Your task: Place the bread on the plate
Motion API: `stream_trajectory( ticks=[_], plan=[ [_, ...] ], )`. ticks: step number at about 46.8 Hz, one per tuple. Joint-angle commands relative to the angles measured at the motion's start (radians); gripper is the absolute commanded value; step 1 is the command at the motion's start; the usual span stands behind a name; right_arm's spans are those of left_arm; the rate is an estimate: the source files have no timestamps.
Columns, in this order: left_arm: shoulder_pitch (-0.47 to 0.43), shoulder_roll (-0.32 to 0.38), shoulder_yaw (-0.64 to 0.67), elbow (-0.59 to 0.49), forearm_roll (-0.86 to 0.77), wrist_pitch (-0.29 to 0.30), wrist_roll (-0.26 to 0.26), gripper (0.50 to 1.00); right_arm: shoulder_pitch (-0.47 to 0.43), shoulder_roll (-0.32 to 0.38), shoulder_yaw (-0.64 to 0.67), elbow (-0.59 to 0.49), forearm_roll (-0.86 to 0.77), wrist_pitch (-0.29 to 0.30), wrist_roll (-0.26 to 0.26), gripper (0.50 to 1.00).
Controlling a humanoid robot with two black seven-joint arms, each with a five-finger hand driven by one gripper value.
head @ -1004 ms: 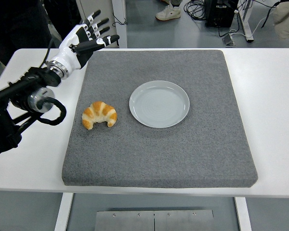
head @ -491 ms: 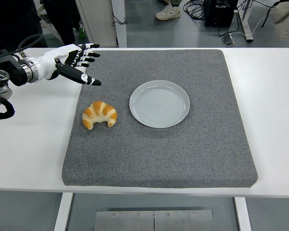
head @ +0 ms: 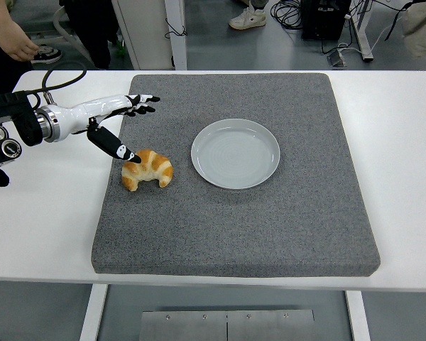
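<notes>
A golden croissant [head: 148,170] lies on the left part of the grey foam mat [head: 270,213]. Just to its right sits an empty pale grey plate [head: 235,153]. My left hand [head: 121,122], white with black fingertips, reaches in from the left edge and hovers over the croissant's upper left. Its fingers [head: 143,103] are spread out to the right over the mat, and the thumb tip [head: 131,155] points down right beside the croissant's left end. It holds nothing. The right arm is out of sight.
The mat lies on a white table [head: 405,142]. A person's hand [head: 18,44] shows at the top left behind the table. Cables and a desk leg lie on the floor beyond the far edge.
My left hand has swung down and toward the croissant, from raised at the mat's far left corner to low beside the bread. Croissant and plate have not moved.
</notes>
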Motion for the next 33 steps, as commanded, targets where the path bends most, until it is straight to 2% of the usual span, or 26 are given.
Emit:
stream_trajectory(
  ticks=[1,10,17,33],
  plan=[
    [0.038,-0.004,-0.007,0.003,0.029,0.02,-0.017,0.965,0.0,0.0,0.0,0.0,0.0,0.001,0.0,1.0],
    [0.098,-0.015,-0.008,0.013,0.083,0.097,-0.073,0.961,0.0,0.0,0.0,-0.002,0.0,0.001,0.0,1.0],
    [0.138,-0.055,-0.008,0.052,0.097,0.172,-0.132,0.96,0.0,0.0,0.0,-0.002,0.0,0.001,0.0,1.0],
    [0.222,-0.128,-0.01,0.145,0.093,0.221,-0.197,0.949,0.0,0.0,-0.001,-0.002,0.0,0.001,0.0,1.0]
  ],
)
